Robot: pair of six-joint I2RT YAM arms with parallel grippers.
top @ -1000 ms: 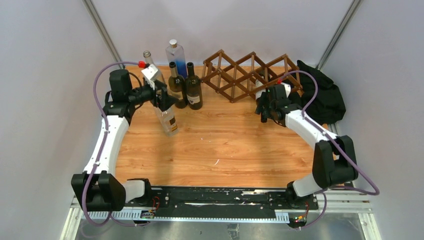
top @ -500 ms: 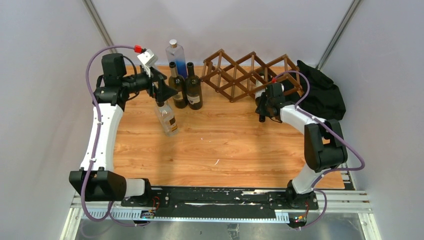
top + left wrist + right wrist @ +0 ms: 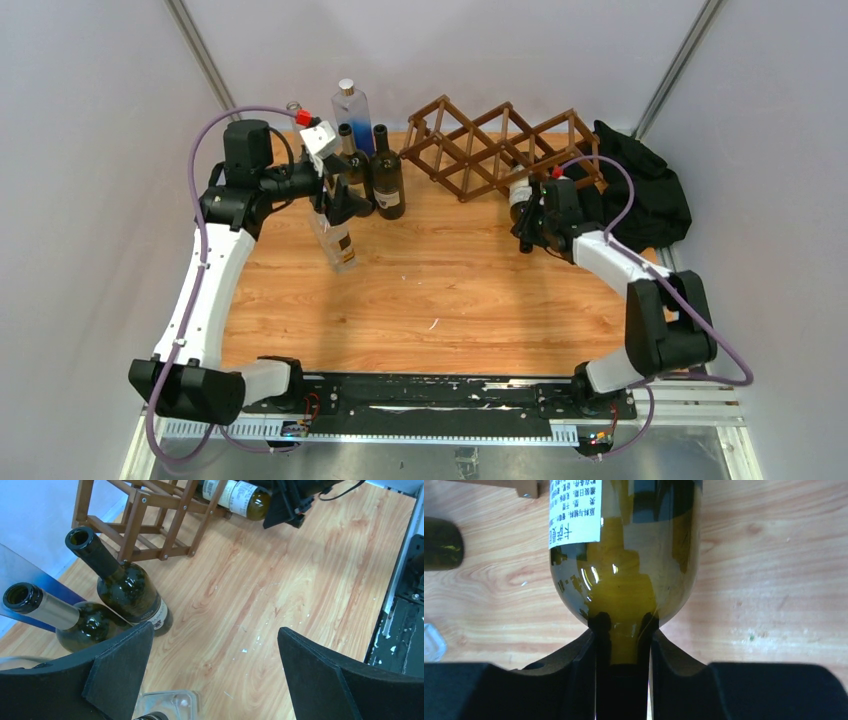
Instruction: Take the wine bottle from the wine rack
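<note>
My right pincer (image 3: 624, 641) clamps the neck of the wine bottle (image 3: 624, 555), just near of the wine rack (image 3: 480, 150); my left pincer (image 3: 215, 635), far left, stands apart.

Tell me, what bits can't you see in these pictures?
Mouth of the olive-green glass wine bottle: right wrist view, cut off by the bottom edge.
Its base: cut off by that view's top edge; in the top view, hidden inside the brown wooden lattice wine rack.
The clear glass bottle: left wrist view, mostly cut off by the bottom edge.
</note>
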